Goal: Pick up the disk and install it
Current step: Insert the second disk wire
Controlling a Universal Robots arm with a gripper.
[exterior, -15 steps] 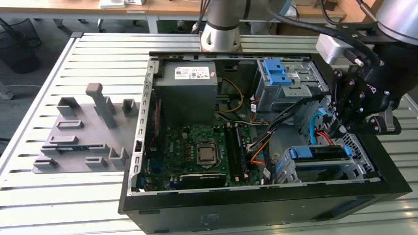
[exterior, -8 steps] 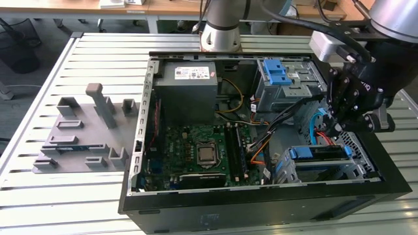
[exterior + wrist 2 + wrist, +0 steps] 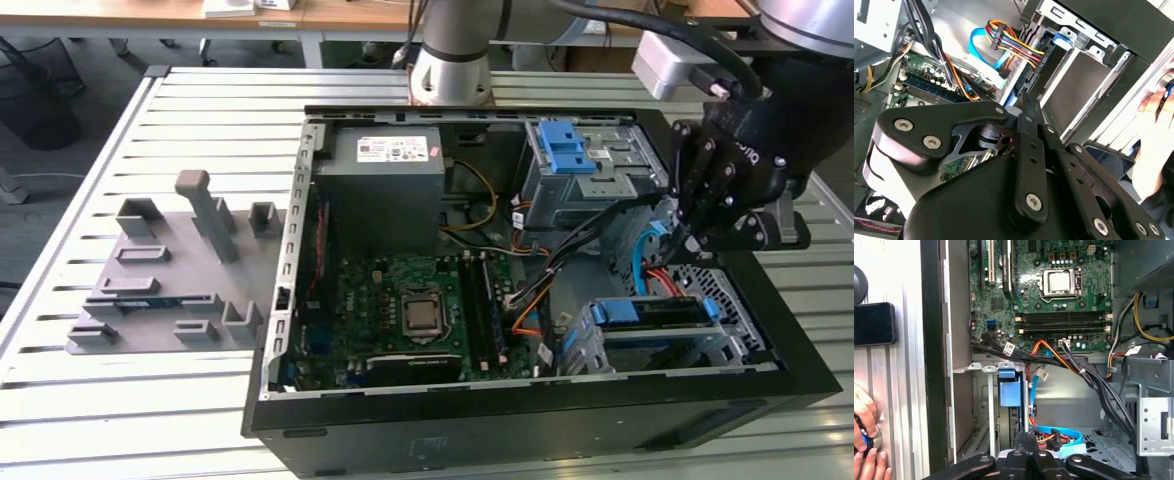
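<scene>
The disk [image 3: 654,312] sits on edge in the grey drive cage at the front right corner of the open computer case [image 3: 534,420]. Its blue carrier frame [image 3: 1009,390] shows at the cage mouth in the first wrist view. My black gripper [image 3: 687,245] hangs inside the case just behind that cage, fingers pointing down among the cables. In both wrist views the fingers [image 3: 1026,107] lie together with nothing between them, and the gripper [image 3: 1028,437] stands close to the blue frame without touching it.
A second grey drive cage with a blue latch [image 3: 574,150] stands at the back right, the power supply [image 3: 387,170] at the back left. Orange and blue cables [image 3: 641,250] run under the gripper. A grey fixture [image 3: 174,270] lies beside the case. A hand [image 3: 864,450] rests outside the case wall.
</scene>
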